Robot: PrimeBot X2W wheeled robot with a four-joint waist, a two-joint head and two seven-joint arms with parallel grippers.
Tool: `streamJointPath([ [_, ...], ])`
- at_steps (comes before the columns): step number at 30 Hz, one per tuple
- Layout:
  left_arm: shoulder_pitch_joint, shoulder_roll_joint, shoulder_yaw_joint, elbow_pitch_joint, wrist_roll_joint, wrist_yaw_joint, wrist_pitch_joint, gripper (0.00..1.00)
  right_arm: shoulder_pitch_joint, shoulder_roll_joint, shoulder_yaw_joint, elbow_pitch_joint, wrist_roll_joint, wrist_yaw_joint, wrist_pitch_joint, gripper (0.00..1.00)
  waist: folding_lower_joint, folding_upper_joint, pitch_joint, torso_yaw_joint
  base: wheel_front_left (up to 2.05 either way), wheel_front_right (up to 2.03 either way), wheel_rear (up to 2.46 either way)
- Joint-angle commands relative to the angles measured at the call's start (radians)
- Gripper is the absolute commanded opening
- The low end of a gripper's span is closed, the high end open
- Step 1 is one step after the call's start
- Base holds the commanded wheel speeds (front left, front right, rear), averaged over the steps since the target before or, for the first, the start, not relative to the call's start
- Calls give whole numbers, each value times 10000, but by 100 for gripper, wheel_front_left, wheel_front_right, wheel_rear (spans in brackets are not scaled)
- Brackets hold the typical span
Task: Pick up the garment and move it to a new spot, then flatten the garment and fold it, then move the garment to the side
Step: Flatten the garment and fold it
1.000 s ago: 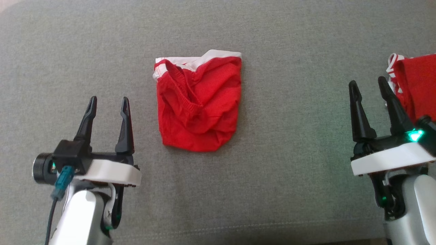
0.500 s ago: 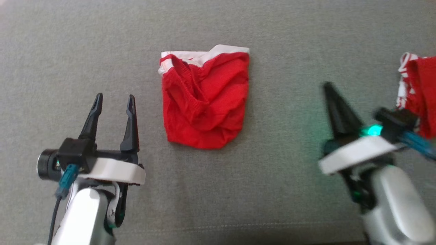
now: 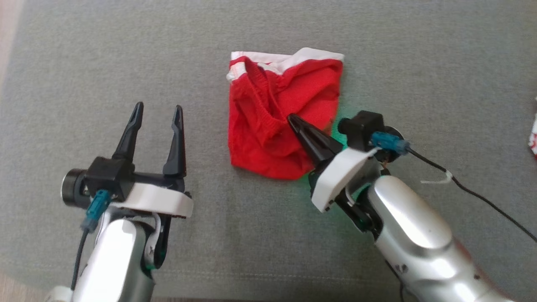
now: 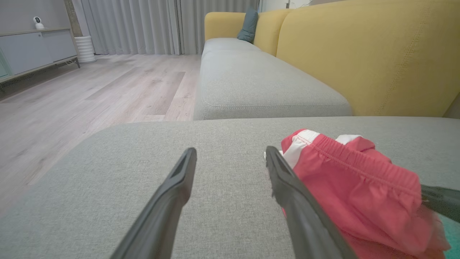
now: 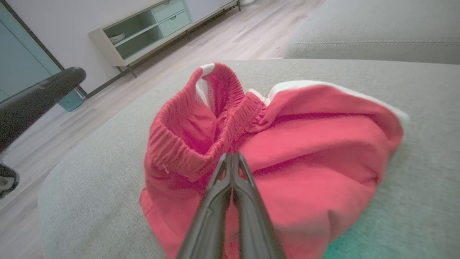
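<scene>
Upholstery in grey weave makes up the work surface: a broad sofa cushion (image 3: 84,63) runs across the head view, and the left wrist view shows a yellow backrest (image 4: 359,54) behind it and wooden floor (image 4: 90,90) to one side.

On that cushion, a little beyond its middle, lies the garment (image 3: 260,138), a pair of red shorts with white trim (image 3: 319,54). It sits as a compact, roughly rectangular bundle, creased and puffed rather than flat, with the elastic waistband (image 5: 179,154) doubled over on top.

Left of the garment and clear of it, the left gripper (image 3: 158,107) hovers over bare cushion with its fingers spread wide and nothing between them. The right gripper (image 3: 291,118) reaches in from the garment's right side. Its fingers are pressed tight together, with the tips on the red cloth just under the waistband fold. No cloth shows between them, so I cannot tell whether they have pinched any fabric or are only touching it.

As for progress, the bundle reads two ways. It could be a crumpled garment being taken up for its move to a new spot, or a loosely folded one being taken up for its move to the side. It is certainly not smoothed out flat now. A scrap of red-and-white cloth (image 3: 533,140) peeks in at the right edge, well apart from it.
</scene>
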Motion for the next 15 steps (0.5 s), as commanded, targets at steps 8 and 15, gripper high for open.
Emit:
streamJointPath([
  [8, -442, -122, 245, -251, 102, -26, -121, 100, -1133, 330, 1031, 1068, 626, -17, -289, 0, 0, 0, 7, 365, 0, 0, 0],
  [15, -514, -213, 281, -340, 190, -120, -122, 100, -1814, 338, 2064, 1674, 1091, -17, -208, 0, 0, 0, 115, 549, 0, 0, 0],
])
